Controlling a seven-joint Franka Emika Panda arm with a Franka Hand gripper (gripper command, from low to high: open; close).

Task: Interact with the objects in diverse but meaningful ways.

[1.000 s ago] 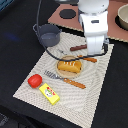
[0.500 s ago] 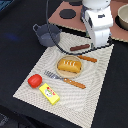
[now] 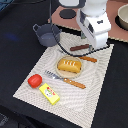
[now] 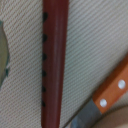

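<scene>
Bread loaf (image 3: 69, 65) on plate (image 3: 59, 73), fork (image 3: 65, 79) just beside.

Bread loaf (image 3: 69, 65): golden, with pale scored lines.
Tomato (image 3: 34, 80): red.
Packet block (image 3: 49, 93): yellow, with a small red mark.
Sausage (image 4: 54, 62): reddish brown, with a row of dark dots.
Pot (image 3: 48, 34): grey-blue.
Fork (image 3: 66, 80): grey metal, orange handle.
Knife handle (image 4: 112, 89): orange, pale rivets.
Mat (image 3: 100, 85): cream, fine woven lines.
Counter (image 3: 15, 50): black.
Robot arm (image 3: 95, 20): white.

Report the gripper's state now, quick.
Gripper: part open, above the brown sausage.
</scene>
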